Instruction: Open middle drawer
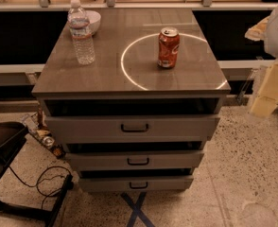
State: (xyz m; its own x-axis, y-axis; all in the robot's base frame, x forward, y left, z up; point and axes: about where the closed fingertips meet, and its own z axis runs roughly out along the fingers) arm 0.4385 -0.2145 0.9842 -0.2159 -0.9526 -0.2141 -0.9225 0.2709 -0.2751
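The wood-topped cabinet [129, 79] stands in the middle of the camera view with three grey drawers. The middle drawer [177, 159] is the second front down and has a small dark bar handle [138, 161]. A dark gap shows along its top edge, and its inside is not visible. The top drawer [82, 126] and the bottom drawer [101, 184] show similar dark gaps above their fronts. My gripper [267, 93] is a pale blocky shape at the right edge of the view. It is to the right of the cabinet and apart from all the drawers.
On the cabinet top stand a clear water bottle [81, 32], a white bowl [93, 20] and a red soda can [168, 47] inside a ring of light. A dark chair [2, 145] and black cables [44, 181] are at the left. Blue tape [138, 212] crosses the floor in front.
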